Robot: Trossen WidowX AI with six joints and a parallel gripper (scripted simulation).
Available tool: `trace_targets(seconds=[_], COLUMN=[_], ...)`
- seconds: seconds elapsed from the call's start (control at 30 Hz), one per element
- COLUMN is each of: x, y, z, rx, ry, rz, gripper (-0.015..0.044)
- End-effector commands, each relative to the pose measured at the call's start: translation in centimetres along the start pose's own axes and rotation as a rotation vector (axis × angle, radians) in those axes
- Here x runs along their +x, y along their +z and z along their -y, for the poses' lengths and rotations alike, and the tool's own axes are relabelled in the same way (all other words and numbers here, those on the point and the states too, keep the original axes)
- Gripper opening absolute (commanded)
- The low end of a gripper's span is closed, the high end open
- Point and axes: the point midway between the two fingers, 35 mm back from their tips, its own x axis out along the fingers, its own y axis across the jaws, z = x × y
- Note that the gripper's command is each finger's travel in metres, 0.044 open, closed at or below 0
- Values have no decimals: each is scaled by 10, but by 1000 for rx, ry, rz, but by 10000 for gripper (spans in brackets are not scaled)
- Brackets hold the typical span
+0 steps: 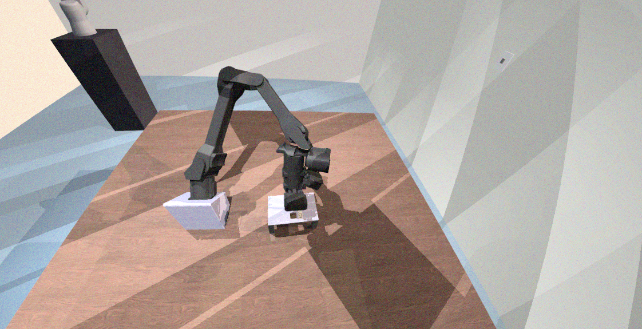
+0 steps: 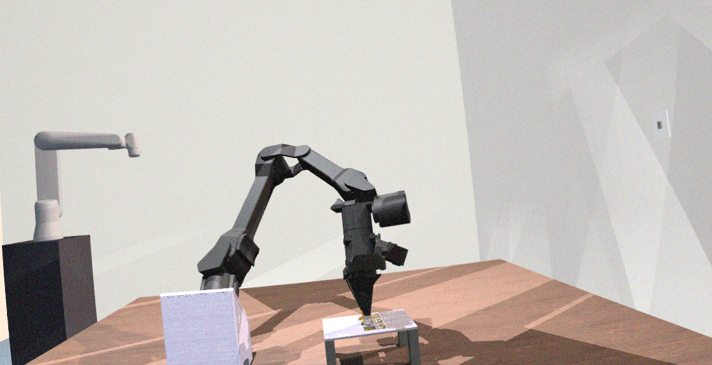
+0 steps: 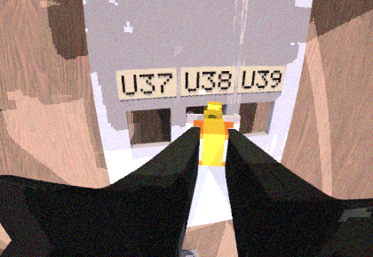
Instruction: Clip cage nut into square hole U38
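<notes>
The end effector (image 2: pixel 367 312) (image 3: pixel 212 137) grips the nut (image 3: pixel 214 142) over the plate (image 1: pixel 278 214) (image 2: pixel 341 327) (image 3: pixel 191 34), covering part of the U38 hole (image 3: pixel 195 109). U37's hole (image 3: pixel 150 127) lies at nine o'clock, the U38 label (image 3: pixel 208 82) at twelve. Beneath stands the counter (image 1: pixel 179 277) (image 2: pixel 473 307) (image 3: pixel 40 132).

Blk six-joint arm (image 1: pixel 220 115), base on pale box-shaped mount (image 1: pixel 197 214), L side of wood tabletop (image 1: pixel 179 264). Arm arched; wrist end pointing down over white rail plate (image 1: pixel 276 211) on short legs. One dk sq. opening and part of a label visible at plate's near edge — rest hidden under wrist. Second arm, lt grey (image 1: pixel 80 19), on tall blk pedestal (image 1: pixel 100 79) — upper L, beyond table.
</notes>
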Motion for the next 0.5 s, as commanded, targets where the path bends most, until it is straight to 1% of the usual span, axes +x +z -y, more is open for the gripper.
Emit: trace_targets(seconds=[0.0, 0.47], x=[0, 0], y=[0, 0], z=[0, -1], rx=[3, 4], ry=[-11, -40], rz=[2, 2], gripper=[32, 32])
